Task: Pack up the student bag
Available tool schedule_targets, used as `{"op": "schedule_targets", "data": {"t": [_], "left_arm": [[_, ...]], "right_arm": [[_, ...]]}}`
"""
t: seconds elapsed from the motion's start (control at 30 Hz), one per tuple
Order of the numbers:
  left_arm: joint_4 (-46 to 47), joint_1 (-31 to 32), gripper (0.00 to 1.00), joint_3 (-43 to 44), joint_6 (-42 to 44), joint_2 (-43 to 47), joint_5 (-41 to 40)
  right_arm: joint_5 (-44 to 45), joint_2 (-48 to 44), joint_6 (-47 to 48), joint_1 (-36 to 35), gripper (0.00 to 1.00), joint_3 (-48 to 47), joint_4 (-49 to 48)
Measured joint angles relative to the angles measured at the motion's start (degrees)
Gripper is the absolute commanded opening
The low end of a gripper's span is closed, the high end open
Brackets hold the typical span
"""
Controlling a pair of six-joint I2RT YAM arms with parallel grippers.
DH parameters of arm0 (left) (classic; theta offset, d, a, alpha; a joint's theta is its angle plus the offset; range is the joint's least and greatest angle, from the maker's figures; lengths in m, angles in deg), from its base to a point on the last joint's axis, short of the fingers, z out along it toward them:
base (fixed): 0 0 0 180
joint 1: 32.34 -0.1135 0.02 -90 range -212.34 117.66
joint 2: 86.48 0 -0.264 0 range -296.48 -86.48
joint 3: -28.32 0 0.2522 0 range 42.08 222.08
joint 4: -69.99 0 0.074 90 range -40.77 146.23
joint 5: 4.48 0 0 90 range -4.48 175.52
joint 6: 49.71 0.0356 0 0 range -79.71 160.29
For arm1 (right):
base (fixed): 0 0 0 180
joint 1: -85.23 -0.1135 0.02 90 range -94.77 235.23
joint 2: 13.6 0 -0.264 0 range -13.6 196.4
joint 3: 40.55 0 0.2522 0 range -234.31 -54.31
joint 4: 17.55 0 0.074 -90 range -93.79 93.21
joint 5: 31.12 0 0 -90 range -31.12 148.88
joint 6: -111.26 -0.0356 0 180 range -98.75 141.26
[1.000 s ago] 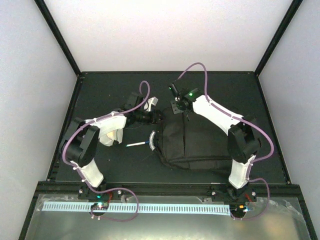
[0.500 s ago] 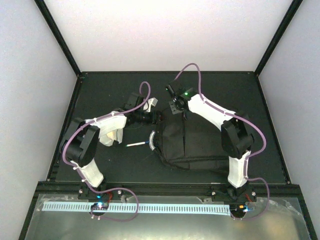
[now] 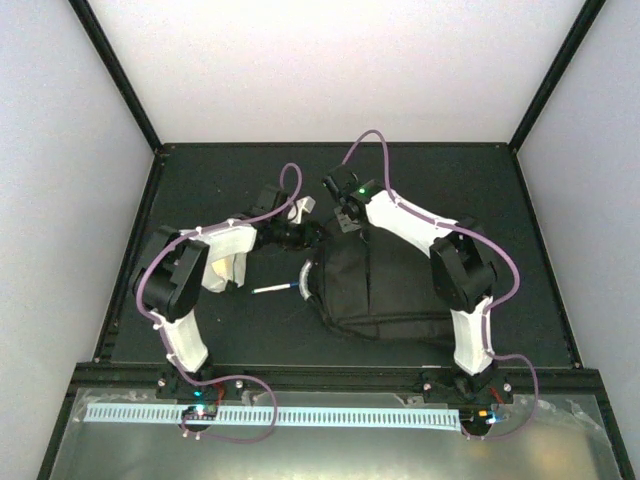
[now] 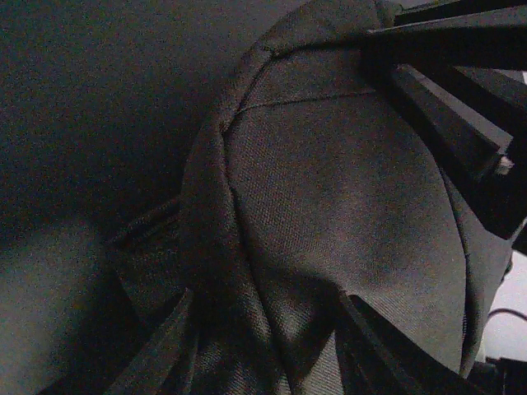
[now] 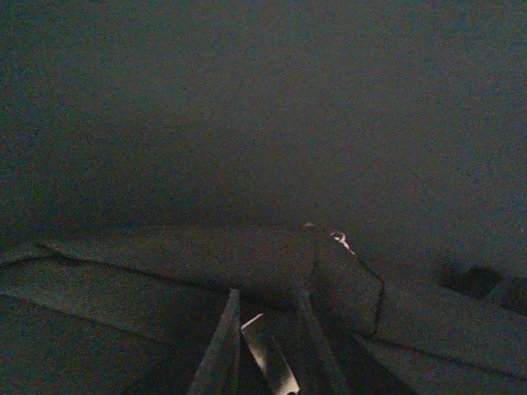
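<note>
At table centre, right of middle: student bag [image 3: 385,285], black fabric, lying flat. Left gripper [image 4: 263,346]: fingers parted, pressed against a raised fold of the bag at its far left corner, fabric between them. Right gripper [image 5: 263,346]: at the bag's far edge, fingers a little apart around a shiny metal zip pull; grip cannot be told. Near left of bag: white pen [image 3: 272,289]. No legible writing.

The black desk [image 3: 200,330] carries a white pen-like stick with a blue tip [image 3: 277,288] near centre. At its 9 o'clock lies a whitish pouch [image 3: 222,270]. A small white object [image 3: 300,208] sits at the stick's 3 o'clock.
</note>
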Motion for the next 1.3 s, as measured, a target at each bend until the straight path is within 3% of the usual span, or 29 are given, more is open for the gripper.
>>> {"op": "schedule_targets", "data": {"t": [0.13, 0.4, 0.67, 1.03, 1.07, 1.2, 1.3], "left_arm": [[1.6, -0.1, 0.25, 1.1, -0.6, -2.2, 2.3], [2.6, -0.1, 0.02, 2.0, -1.3, -2.4, 4.5], [4.2, 0.1, 0.02, 2.3, -1.4, -2.5, 5.6], [6.0, 0.1, 0.02, 1.5, -1.3, -1.7, 5.7], [5.9, 0.1, 0.02, 1.5, -1.1, -1.6, 5.6], [5.2, 0.0, 0.02, 1.0, -0.9, -1.6, 5.5], [5.2, 0.1, 0.01, 0.9, -0.6, -1.5, 5.4]], "right_arm": [[2.7, 0.2, 0.0, -0.4, 0.03, -0.2, 0.4], [4.5, -2.6, -0.2, -0.6, 0.02, 1.9, -0.8], [4.5, -11.2, -2.0, -0.7, 0.02, 7.6, -3.6], [3.1, -14.9, -12.6, -0.2, 0.02, 8.1, -1.0], [3.5, -15.8, -12.7, -0.2, 0.06, 8.6, -1.0], [3.7, -19.2, -11.6, 0.1, 0.39, 9.3, -0.9], [2.9, -21.8, -9.5, 0.1, 0.49, 11.0, -1.2]]}}
